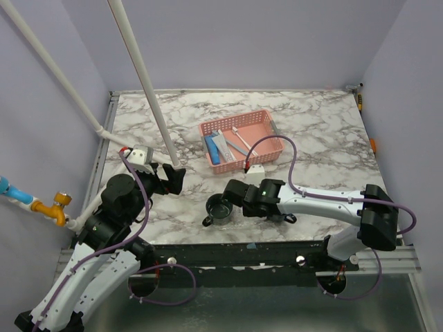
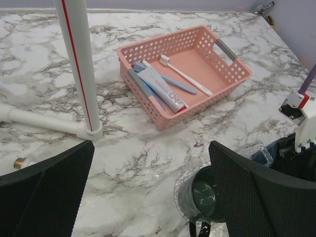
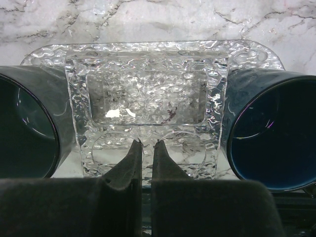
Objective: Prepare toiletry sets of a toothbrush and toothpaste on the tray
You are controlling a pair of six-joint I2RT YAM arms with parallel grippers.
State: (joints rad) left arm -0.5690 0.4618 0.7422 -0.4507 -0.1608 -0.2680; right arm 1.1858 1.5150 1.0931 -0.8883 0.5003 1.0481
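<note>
The clear, dimpled tray (image 3: 148, 89) lies on the marble table between two dark mugs, one at its left (image 3: 24, 128) and one at its right (image 3: 276, 133). My right gripper (image 3: 147, 144) is shut on the tray's near rim, and in the top view it (image 1: 239, 197) sits beside a mug (image 1: 220, 207). The pink basket (image 1: 266, 121) holds a toothpaste tube (image 2: 163, 89), a white toothbrush (image 2: 185, 75) and a blue toothbrush (image 2: 175, 84). My left gripper (image 2: 150, 192) is open and empty, hovering over bare table short of the basket (image 2: 227, 66).
White pipes (image 1: 142, 76) slant over the table's left side, with a joint (image 2: 91, 131) resting on the table near my left gripper. One mug (image 2: 200, 200) shows by my left gripper's right finger. Purple cables loop off both arms.
</note>
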